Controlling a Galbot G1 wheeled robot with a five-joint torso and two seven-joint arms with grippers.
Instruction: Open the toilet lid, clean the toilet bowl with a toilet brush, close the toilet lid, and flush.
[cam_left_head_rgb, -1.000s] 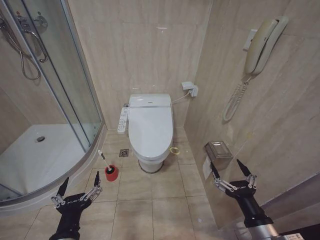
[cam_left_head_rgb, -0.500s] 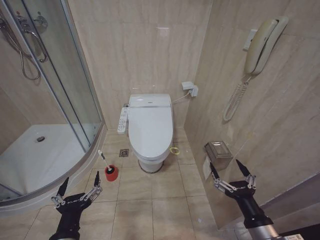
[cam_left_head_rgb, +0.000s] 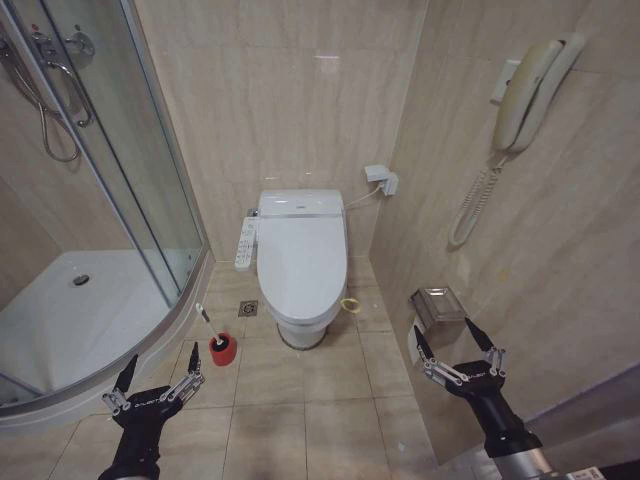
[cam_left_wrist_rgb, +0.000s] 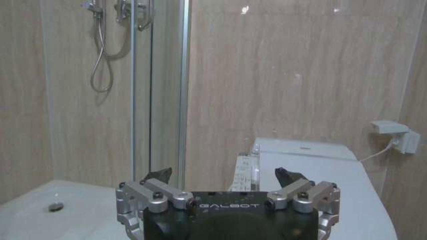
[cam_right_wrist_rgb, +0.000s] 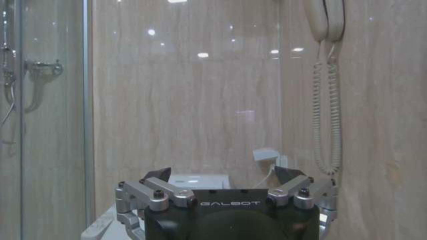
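Observation:
The toilet lid (cam_left_head_rgb: 300, 258) lies shut over the toilet bowl (cam_left_head_rgb: 300, 326) against the far wall, with the button panel (cam_left_head_rgb: 244, 243) on its left side. Left of the bowl, the toilet brush (cam_left_head_rgb: 205, 316) leans in its red cup holder (cam_left_head_rgb: 223, 349) on the floor. My left gripper (cam_left_head_rgb: 163, 357) hangs open low at the near left, just short of the brush. Held open and empty at the near right is my right gripper (cam_left_head_rgb: 443, 330), close to the side wall. The left wrist view has the left gripper (cam_left_wrist_rgb: 223, 173) before the lid (cam_left_wrist_rgb: 333, 195). The right gripper (cam_right_wrist_rgb: 221, 172) faces the far wall.
A glass shower cubicle (cam_left_head_rgb: 120, 200) with a raised white tray (cam_left_head_rgb: 80, 320) takes up the left. On the right wall are a phone (cam_left_head_rgb: 525, 90) and a paper holder (cam_left_head_rgb: 438, 305). A floor drain (cam_left_head_rgb: 247, 308) and a yellow ring (cam_left_head_rgb: 349, 302) lie by the toilet's base.
The whole picture has shifted slightly, so the camera moved. My right gripper has edged a little to the left. The left gripper, lid and brush stay as they were.

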